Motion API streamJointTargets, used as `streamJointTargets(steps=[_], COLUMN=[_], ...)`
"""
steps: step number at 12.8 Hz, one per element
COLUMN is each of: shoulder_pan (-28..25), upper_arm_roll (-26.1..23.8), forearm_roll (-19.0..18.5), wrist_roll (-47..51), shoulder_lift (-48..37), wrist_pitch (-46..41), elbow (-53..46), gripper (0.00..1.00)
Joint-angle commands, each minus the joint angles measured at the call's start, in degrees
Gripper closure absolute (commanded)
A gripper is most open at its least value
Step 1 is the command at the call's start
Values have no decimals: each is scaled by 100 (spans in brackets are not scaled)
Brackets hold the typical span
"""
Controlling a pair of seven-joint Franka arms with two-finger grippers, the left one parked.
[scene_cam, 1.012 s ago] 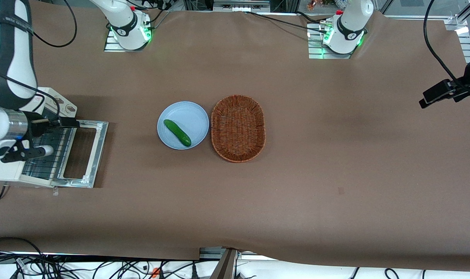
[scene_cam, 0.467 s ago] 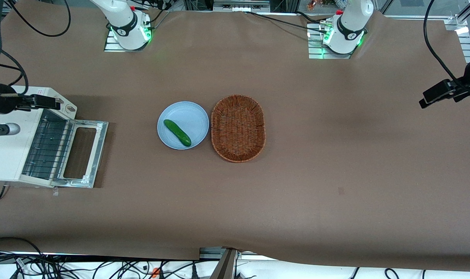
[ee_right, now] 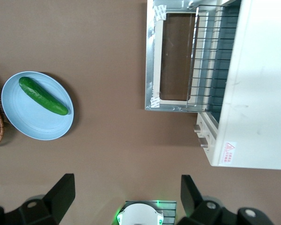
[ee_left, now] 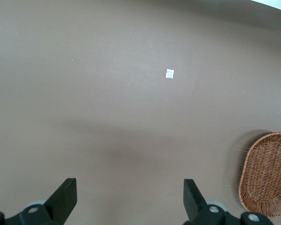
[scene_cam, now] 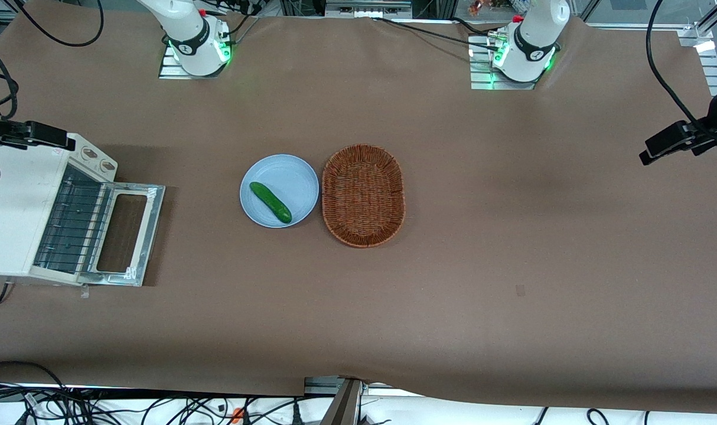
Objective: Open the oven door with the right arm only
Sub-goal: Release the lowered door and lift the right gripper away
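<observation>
The white toaster oven (scene_cam: 10, 212) stands at the working arm's end of the table. Its oven door (scene_cam: 151, 231) lies fully open, flat on the table, with the shiny frame up and the wire rack (scene_cam: 75, 224) exposed. The two-knob panel (scene_cam: 95, 160) sits beside the opening. In the right wrist view the door (ee_right: 151, 61) and oven body (ee_right: 262, 84) lie well below my gripper (ee_right: 126, 192), which is open, empty and high above the table. In the front view only a black end piece of the right arm (scene_cam: 39, 136) shows over the oven's top.
A blue plate (scene_cam: 290, 174) with a green cucumber (scene_cam: 270, 202) sits mid-table beside a wicker basket (scene_cam: 363, 195). They also show in the right wrist view, the plate (ee_right: 23, 117) and the cucumber (ee_right: 43, 95). The right arm's base (scene_cam: 193, 38) is at the table's back edge.
The right arm has lifted off the oven's opening and drawn back toward the frame's edge, nearer to the front camera. The door stays flat open.
</observation>
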State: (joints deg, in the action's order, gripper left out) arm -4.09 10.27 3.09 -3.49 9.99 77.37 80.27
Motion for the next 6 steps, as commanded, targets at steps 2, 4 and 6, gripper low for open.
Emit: streamJointTargets(steps=[2, 4, 6], shoulder_pan=[-30, -22, -21], upper_arm_roll=[-33, -42, -33], forearm_roll=[-124, -115, -115], wrist_roll=[112, 112, 112], shoulder_lift=[-331, -384, -384], wrist_pitch=[164, 147, 199], elbow=[103, 120, 94], gripper=[0, 0, 0])
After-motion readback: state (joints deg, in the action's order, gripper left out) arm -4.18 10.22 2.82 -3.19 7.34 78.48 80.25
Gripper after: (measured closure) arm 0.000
